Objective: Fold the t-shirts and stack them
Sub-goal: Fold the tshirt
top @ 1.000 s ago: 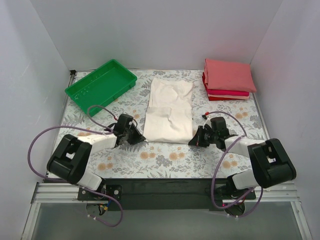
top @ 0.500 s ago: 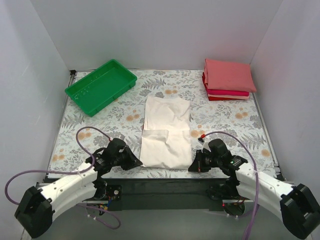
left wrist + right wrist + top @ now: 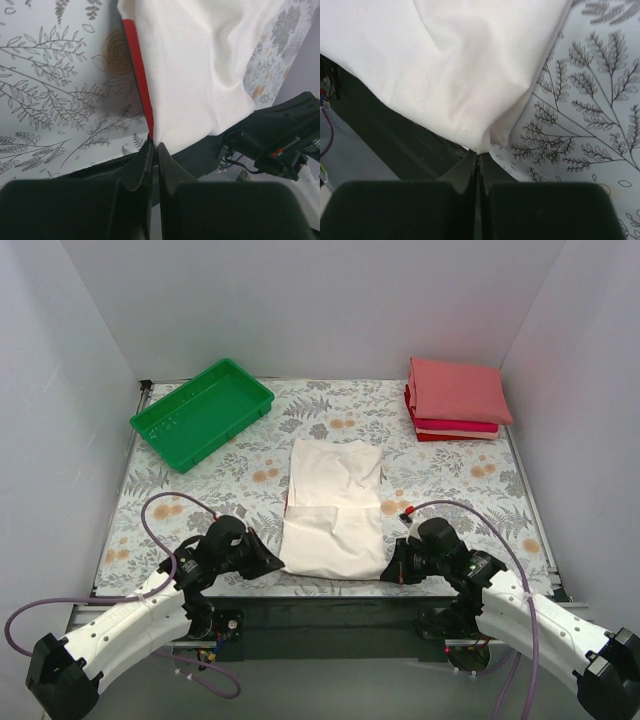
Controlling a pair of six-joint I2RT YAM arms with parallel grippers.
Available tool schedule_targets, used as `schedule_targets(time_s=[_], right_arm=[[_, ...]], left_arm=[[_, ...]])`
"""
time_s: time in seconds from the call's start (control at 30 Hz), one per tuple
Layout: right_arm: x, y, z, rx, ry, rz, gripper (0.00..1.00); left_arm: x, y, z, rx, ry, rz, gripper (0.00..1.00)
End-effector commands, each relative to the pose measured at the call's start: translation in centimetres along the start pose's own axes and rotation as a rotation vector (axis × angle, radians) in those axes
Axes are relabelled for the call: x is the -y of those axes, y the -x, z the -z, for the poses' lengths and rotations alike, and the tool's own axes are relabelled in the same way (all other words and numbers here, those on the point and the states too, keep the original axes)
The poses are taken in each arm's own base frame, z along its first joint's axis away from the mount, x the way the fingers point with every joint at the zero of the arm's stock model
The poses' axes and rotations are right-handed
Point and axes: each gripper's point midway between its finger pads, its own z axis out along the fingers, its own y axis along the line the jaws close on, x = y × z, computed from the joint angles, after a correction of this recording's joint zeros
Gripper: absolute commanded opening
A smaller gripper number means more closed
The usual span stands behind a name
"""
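Observation:
A white t-shirt [image 3: 333,510] lies back up in the middle of the table, folded into a long strip reaching the near edge. My left gripper [image 3: 274,564] is shut on its near left corner, where a red strip of print shows in the left wrist view [image 3: 136,65]. My right gripper [image 3: 388,574] is shut on its near right corner, seen in the right wrist view [image 3: 465,75]. A stack of folded t-shirts [image 3: 456,398], salmon-pink on top with red and cream below, sits at the far right.
A green plastic tray [image 3: 201,412] stands at the far left. The table has a floral cloth [image 3: 470,480]. White walls close in the left, back and right sides. The black table edge and arm bases lie just below the shirt's near end.
Both grippers have pulled the shirt's near corners toward the near table edge. The whole shirt slid nearer, away from the back, mostly in the first half second.

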Motion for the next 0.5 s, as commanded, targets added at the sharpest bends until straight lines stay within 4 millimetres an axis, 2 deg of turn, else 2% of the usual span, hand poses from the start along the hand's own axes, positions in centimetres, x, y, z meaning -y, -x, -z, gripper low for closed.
schedule_targets(time_s=[0.0,0.13,0.27,0.3,0.37,0.4,0.47], right_arm=[[-2.0,4.3,1.3,0.129,-0.006,0.086,0.01],[-3.0,6.8,2.2,0.193,-0.028,0.128,0.01],[-4.5,10.7,4.0,0.321,-0.061,0.168,0.01],[-4.7,11.4,4.3,0.345,-0.07,0.17,0.01],[-4.6,12.7,5.0,0.392,-0.104,0.189,0.01],[-5.1,13.5,5.5,0.418,-0.108,0.195,0.01],[-4.9,14.4,5.9,0.437,-0.145,0.206,0.01]], left_arm=[[3.1,2.5,1.1,0.106,-0.058,-0.03,0.0],[4.4,5.5,1.6,0.251,-0.057,0.003,0.0],[6.5,7.9,2.3,0.355,-0.096,0.027,0.0],[6.7,9.0,2.5,0.409,-0.09,0.041,0.0],[7.0,9.9,2.5,0.444,-0.069,0.029,0.0],[8.1,10.9,3.3,0.483,-0.08,0.019,0.0],[8.7,11.7,3.2,0.507,-0.056,0.011,0.0]])
